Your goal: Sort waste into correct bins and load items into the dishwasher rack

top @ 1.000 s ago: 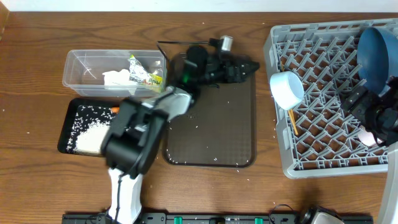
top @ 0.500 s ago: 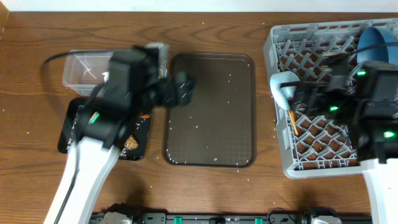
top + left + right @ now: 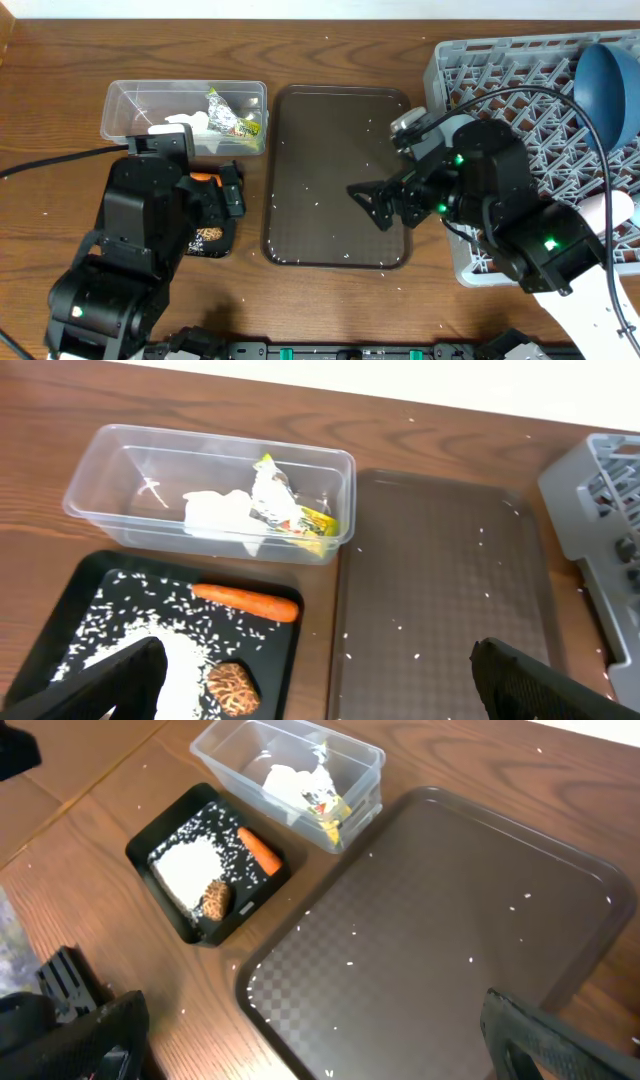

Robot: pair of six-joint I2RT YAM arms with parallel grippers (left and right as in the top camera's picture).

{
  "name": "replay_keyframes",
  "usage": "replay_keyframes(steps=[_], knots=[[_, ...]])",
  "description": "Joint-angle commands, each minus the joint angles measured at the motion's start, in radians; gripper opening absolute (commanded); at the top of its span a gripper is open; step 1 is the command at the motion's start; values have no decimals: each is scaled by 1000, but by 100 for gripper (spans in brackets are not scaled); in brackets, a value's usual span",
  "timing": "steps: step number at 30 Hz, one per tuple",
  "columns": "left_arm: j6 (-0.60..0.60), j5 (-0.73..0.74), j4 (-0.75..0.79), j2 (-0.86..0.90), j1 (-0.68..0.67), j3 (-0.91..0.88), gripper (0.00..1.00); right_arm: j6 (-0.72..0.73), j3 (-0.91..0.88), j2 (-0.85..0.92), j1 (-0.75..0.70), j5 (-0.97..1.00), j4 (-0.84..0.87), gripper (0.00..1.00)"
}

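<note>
The clear tub (image 3: pixel 150 105) holds white tissue (image 3: pixel 215 515) and a yellow-green wrapper (image 3: pixel 300 518). The black tray (image 3: pixel 272 660) below it holds an orange carrot (image 3: pixel 245 602), white rice (image 3: pixel 170 650) and a brown food scrap (image 3: pixel 232 688). My left gripper (image 3: pixel 232 190) is open and empty, above the black tray's right edge. My right gripper (image 3: pixel 372 205) is open and empty over the right part of the brown serving tray (image 3: pixel 320 150). The dishwasher rack (image 3: pixel 500 70) at the right holds the dark blue plate (image 3: pixel 605 85). The bowl and chopsticks are hidden.
The serving tray carries only scattered rice grains. My right arm covers the rack's left side and front. My left arm covers most of the black tray in the overhead view. A pale pink cup (image 3: pixel 605 212) shows in the rack beside my right arm.
My left arm has pulled back from over the serving tray's upper right to the lower left. My right arm has swung from the rack out over the serving tray and now hides the white bowl.
</note>
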Motion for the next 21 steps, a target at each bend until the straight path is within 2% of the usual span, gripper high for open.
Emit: replay_keyframes(steps=[1, 10, 16, 21], knots=[[13, -35, -5, 3, 2, 2, 98, -5, 5, -6, 11, 33, 2, 99], [13, -35, -6, 16, 2, 2, 98, -6, 15, -31, -11, 68, -101, 99], [13, -35, -6, 16, 2, 2, 98, -132, 35, -230, -49, 109, -106, 99], [13, -35, -6, 16, 2, 2, 98, -204, 10, -384, -65, 319, -111, 99]])
